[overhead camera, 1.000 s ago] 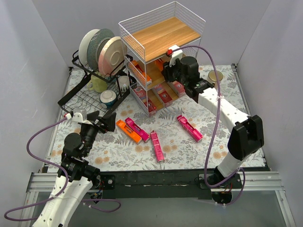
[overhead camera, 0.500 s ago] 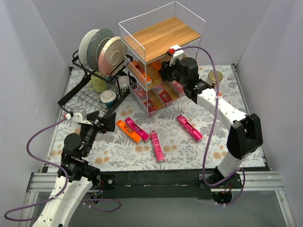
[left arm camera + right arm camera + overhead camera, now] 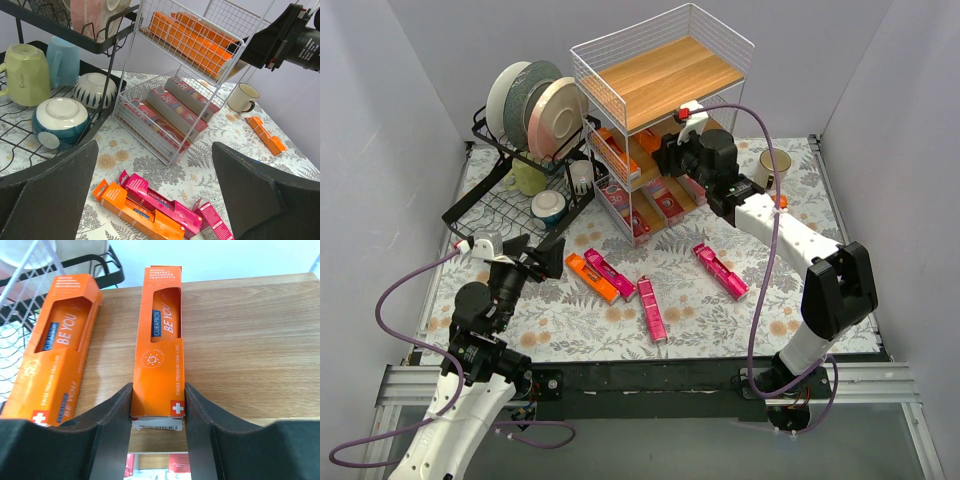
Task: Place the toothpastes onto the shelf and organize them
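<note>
The shelf (image 3: 665,70) stands at the back. My right gripper (image 3: 672,156) reaches into its middle tier and is shut on an orange toothpaste carton (image 3: 160,340), which lies on the wooden board (image 3: 250,340) beside a second orange carton (image 3: 57,355). The lower tier holds dark red cartons (image 3: 172,107). On the table lie an orange carton (image 3: 592,277), a pink one (image 3: 610,272) beside it, and two more pink ones (image 3: 652,310) (image 3: 720,270). My left gripper (image 3: 545,255) is open and empty, above and left of the orange carton (image 3: 140,215) and the pink one (image 3: 165,202).
A black dish rack (image 3: 510,205) with plates, mugs and bowls stands left of the shelf. A cream mug (image 3: 772,165) sits right of it. In the left wrist view another orange carton (image 3: 265,135) lies near that mug (image 3: 242,97).
My right gripper has pushed a little further left into the middle tier with the orange carton. The left arm has not moved.
</note>
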`<state>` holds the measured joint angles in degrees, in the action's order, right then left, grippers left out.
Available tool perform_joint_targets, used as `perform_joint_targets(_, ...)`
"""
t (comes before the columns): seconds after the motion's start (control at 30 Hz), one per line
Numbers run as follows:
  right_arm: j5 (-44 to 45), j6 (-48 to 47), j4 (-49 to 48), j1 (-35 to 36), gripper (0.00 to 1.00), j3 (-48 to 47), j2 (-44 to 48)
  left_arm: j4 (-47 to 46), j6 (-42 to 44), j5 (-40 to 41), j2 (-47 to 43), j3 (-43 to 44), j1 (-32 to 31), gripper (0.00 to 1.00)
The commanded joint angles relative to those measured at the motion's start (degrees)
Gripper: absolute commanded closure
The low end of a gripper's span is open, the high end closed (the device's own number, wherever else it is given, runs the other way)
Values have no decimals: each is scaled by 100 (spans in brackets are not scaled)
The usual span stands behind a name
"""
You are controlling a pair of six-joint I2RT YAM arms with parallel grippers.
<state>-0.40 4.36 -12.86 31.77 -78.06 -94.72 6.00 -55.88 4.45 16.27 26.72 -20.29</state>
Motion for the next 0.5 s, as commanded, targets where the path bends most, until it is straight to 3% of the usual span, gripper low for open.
perform_joint_targets(0.0, 14, 109, -304, 119, 51, 37, 173, 24, 42, -40, -71, 176, 34, 2)
perform_joint_targets(0.47, 893, -145, -410, 172, 54, 160, 261, 24, 42, -32, -63, 176, 34, 2)
